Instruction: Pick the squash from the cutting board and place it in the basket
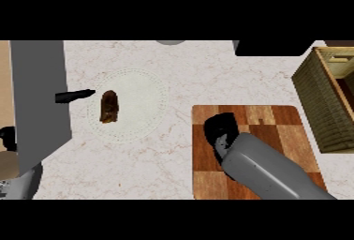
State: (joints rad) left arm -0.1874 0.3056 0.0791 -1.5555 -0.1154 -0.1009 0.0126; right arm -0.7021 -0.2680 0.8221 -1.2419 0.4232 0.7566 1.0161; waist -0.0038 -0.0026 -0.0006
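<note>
My right hand [221, 127] is low over the left part of the checkered wooden cutting board [276, 123], with its grey forearm coming in from the lower right. No squash shows on the board; my hand and forearm cover the spot beneath them. The woven basket [323, 105] stands at the right edge of the counter, just right of the board. My left hand [75, 95] rests at the left edge, one black digit pointing straight toward the plate.
A white plate [142, 89] lies left of centre with a dark brown oblong food item [108, 107] on it. A black appliance [273, 47] sits at the back right. A grey round object [171, 42] peeks in at the back edge.
</note>
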